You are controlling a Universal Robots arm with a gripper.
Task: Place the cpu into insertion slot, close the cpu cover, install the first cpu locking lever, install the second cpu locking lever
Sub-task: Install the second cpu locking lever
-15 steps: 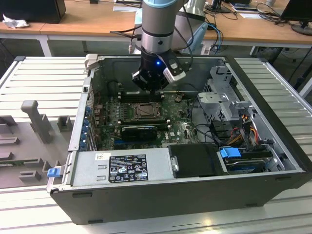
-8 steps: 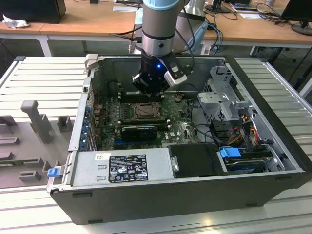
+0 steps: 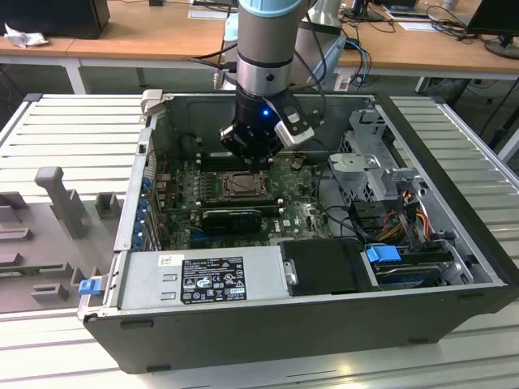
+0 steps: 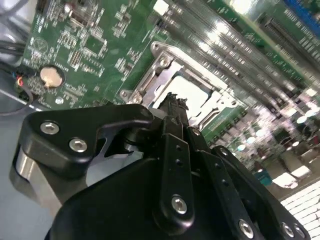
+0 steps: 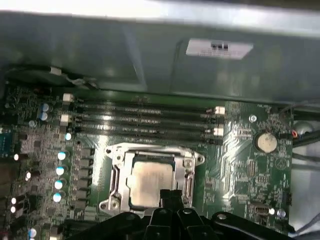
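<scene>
Exterior view: the arm reaches down into an open computer case (image 3: 422, 308) lying on a ribbed tabletop (image 3: 73, 130), and the tool (image 3: 258, 166) hangs just above the insertion slot (image 3: 241, 185) on the green motherboard (image 3: 300, 215). In the first wrist view the cpu (image 5: 149, 181), a pale silvery square, lies flat inside the insertion slot (image 5: 116, 176), and the cpu cover (image 5: 150, 153) is down around it, its metal frame bordering the chip on all sides. Long black memory slots (image 5: 145, 120) run just beyond the socket, and a round coin battery (image 5: 266, 142) sits on the board well to one side. In the second wrist view the tool (image 4: 175, 107) has its fingertips brought together into a narrow point over the near edge of the cpu (image 4: 187, 92), gripping nothing. Whether the tips touch the chip cannot be told.
</scene>
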